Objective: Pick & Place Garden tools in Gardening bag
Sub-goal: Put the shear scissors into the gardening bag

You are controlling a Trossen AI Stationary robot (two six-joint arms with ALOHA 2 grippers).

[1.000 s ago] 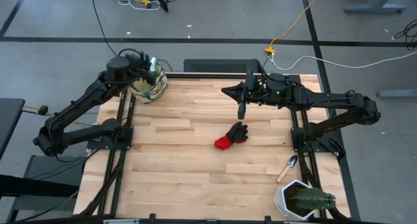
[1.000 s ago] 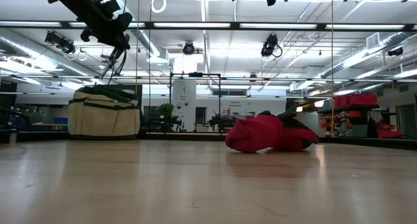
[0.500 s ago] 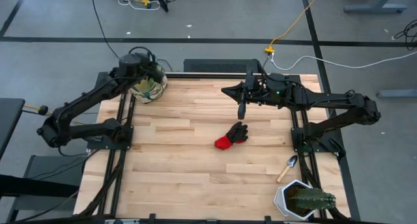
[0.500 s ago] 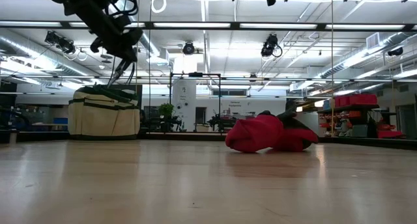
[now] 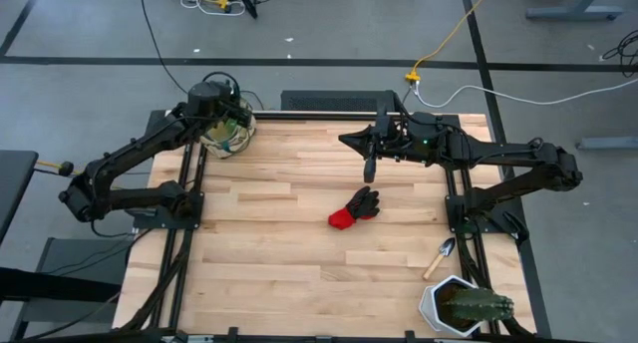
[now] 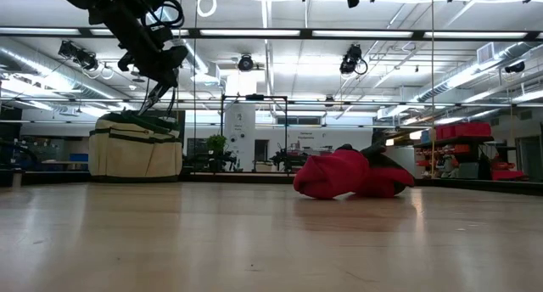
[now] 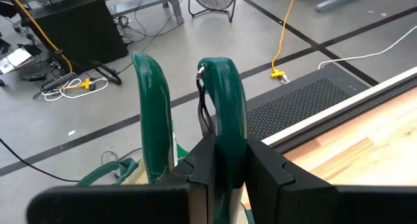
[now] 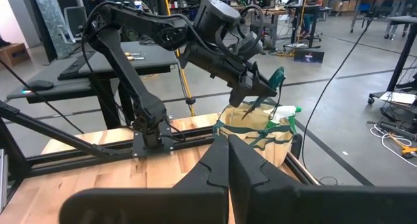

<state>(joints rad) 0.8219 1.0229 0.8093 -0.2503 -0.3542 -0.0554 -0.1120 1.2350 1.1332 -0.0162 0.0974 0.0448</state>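
Above the gardening bag [image 5: 228, 134], the left end effector [image 6: 161, 78] grips green-handled shears [image 7: 218, 113]; the right end effector [image 5: 370, 170] is clenched.

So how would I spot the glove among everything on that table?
Look at the wooden table from above. Near its middle, just below the right arm's shut claw, lies the glove. It is the only red-and-black thing there, lying apart from the trowel and cactus pot.

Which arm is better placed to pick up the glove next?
Right. The right gripper hangs shut just beyond the glove, empty. The left gripper is over the gardening bag, gripping green handles.
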